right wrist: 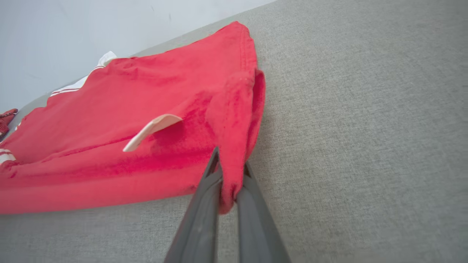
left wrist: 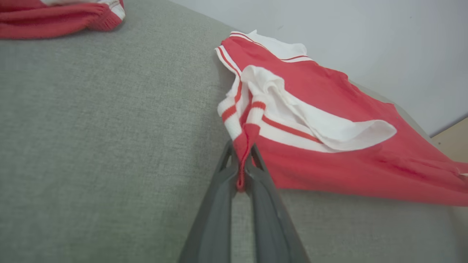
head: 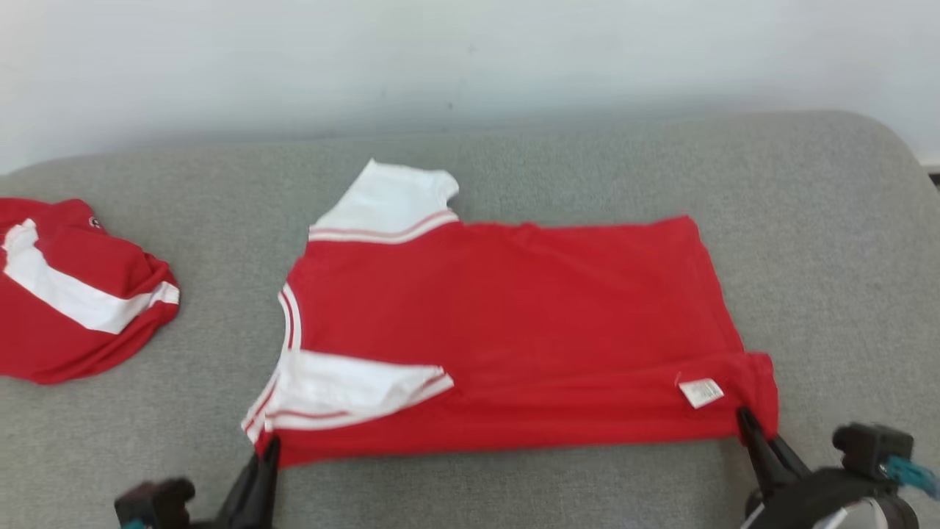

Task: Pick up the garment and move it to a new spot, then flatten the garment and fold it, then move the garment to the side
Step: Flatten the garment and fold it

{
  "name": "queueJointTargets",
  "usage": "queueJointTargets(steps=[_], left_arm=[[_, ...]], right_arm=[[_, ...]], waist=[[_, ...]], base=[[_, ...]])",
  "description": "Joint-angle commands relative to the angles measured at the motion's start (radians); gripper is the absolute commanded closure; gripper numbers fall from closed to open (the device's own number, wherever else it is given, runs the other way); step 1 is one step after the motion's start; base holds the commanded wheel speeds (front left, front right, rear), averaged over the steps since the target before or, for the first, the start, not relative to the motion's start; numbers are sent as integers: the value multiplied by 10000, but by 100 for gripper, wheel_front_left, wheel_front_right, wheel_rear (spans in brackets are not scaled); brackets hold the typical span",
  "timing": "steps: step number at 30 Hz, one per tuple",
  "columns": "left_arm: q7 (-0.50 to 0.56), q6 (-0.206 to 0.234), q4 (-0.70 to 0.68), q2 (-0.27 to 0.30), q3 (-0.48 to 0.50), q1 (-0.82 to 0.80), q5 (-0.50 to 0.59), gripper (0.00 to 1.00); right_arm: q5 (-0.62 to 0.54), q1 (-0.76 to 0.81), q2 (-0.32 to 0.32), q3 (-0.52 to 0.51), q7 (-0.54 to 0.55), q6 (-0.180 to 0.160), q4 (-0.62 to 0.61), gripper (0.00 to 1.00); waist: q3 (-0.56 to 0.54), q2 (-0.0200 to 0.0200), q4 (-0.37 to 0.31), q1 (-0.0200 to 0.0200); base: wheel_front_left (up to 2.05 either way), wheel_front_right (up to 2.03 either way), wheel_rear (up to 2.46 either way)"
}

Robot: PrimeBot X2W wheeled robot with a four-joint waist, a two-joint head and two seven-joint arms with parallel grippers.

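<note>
Broadly, you have a grey fabric-covered surface (head: pixel 587 169) running the full width of the head view, with a pale wall (head: pixel 440 59) behind it. On its middle lies the red T-shirt (head: pixel 514 323), spread sideways: neckline toward your left, hem toward your right. It is mostly flat, with the near long edge turned over onto the body. Well apart from it, at the far left, sits a second red-and-white garment (head: pixel 66 308), bunched in a heap.

The far white sleeve (head: pixel 389 202) sticks out flat toward the wall. The near white sleeve (head: pixel 352 393) is folded inward over the red body. A small white label (head: pixel 701 391) shows near the hem corner, standing up off the cloth in the right wrist view.

Your left end effector (head: pixel 268 448) is closed tight on the near shoulder corner, red cloth just beside the red-and-white trim pinched between its fingers (left wrist: pixel 223 182). Your right end effector (head: pixel 745 422) is likewise clamped on the near hem corner, a fold of red cloth caught between its fingers (right wrist: pixel 206 197).
</note>
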Motion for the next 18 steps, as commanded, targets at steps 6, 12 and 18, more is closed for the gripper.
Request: queueJointTargets(steps=[6,12,18], left_arm=[[-69,545,-1280,-164,113,1593,-241,100],[29,765,-1597,-306,-97,2075,-122,44],[-63,861,-1799,-441,130,1821,78,0]], right_arm=[[-20,1573,-127,-901,779,-27,-1218,100],[-368,2151,312,-1401,1285,-27,-1826,47],[-1001,1942,750,-1795,1187,-27,-2429,0]], waist=[[-321,0,302,1],[-329,0,324,1],[-407,0,216,1]], base=[[0,0,0],[0,0,0],[0,0,0]])
